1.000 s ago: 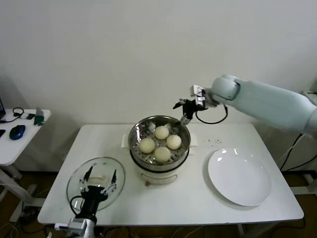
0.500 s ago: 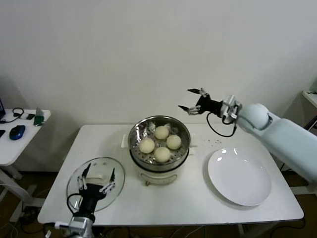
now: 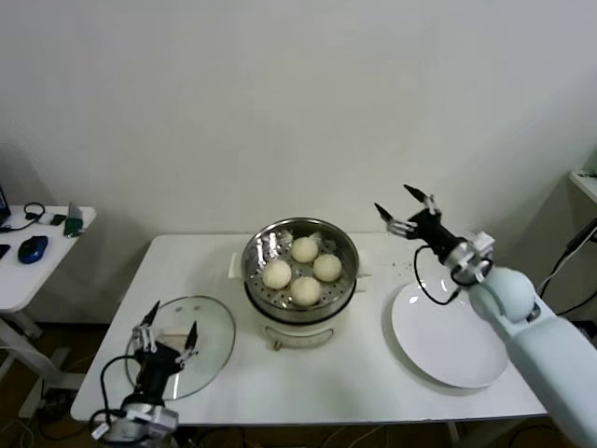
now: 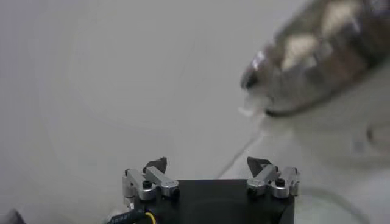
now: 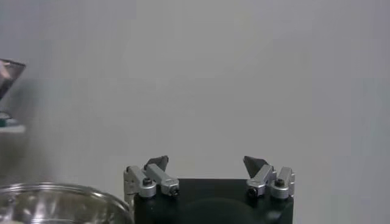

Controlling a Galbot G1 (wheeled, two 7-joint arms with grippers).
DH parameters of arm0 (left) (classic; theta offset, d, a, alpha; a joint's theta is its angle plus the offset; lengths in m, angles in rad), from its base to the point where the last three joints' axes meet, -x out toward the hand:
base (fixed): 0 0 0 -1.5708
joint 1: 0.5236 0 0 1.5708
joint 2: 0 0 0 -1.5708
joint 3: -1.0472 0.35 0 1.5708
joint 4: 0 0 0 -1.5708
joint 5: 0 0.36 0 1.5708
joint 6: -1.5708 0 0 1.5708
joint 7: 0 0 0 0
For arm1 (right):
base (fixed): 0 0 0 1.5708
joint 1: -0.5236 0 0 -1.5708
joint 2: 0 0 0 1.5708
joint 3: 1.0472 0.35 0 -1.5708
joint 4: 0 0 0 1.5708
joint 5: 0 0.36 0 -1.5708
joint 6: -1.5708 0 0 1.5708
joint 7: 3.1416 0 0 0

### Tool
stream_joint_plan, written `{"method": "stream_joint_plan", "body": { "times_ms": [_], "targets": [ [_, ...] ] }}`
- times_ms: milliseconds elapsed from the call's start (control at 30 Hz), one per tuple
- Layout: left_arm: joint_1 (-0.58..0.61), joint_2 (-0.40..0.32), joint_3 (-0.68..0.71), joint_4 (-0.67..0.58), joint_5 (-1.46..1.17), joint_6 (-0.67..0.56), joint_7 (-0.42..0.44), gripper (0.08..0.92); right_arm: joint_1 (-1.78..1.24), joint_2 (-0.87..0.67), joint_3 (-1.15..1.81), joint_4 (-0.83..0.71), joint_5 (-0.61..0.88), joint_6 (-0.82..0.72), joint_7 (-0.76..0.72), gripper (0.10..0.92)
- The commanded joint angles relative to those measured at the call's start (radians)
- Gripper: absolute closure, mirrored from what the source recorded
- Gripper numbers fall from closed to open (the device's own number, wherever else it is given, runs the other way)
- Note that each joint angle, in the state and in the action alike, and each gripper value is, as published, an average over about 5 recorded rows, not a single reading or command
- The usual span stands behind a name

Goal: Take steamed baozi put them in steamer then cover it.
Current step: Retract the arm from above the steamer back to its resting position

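Right end effector swings out to my 2 o'clock, prongs spread, empty; left end effector hovers spread over the cover at 8; four steamed baozi sit in the steamer.

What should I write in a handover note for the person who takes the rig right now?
Left claw: open, empty, above the cover at the table's front left.
Right claw: open, empty, raised between the steamer and the white plate.
Done: four steamed baozi sit in the steamer; the plate is empty.
Left: pick up the cover and put it on the steamer.
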Motion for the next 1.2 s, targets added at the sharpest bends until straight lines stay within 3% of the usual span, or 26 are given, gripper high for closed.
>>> {"method": "stream_joint_plan", "body": {
  "times_ms": [33, 567, 1200],
  "targets": [
    [-0.003, 0.055, 0.002, 0.066, 0.691, 0.079, 0.028, 0.177, -0.466, 0.203, 0.437, 0.086, -0.148, 0.02, 0.02, 0.203],
    [-0.155, 0.009, 0.03, 0.372, 0.799, 0.013, -0.034, 0.177, -0.544, 0.254, 0.505, 0.033, -0.188, 0.052, 0.001, 0.203],
    [-0.31, 0.01, 0.02, 0.554, 0.745, -0.023, -0.125, 0.177, -0.532, 0.287, 0.508, 0.024, -0.23, 0.06, 0.002, 0.203]
  ]
}}
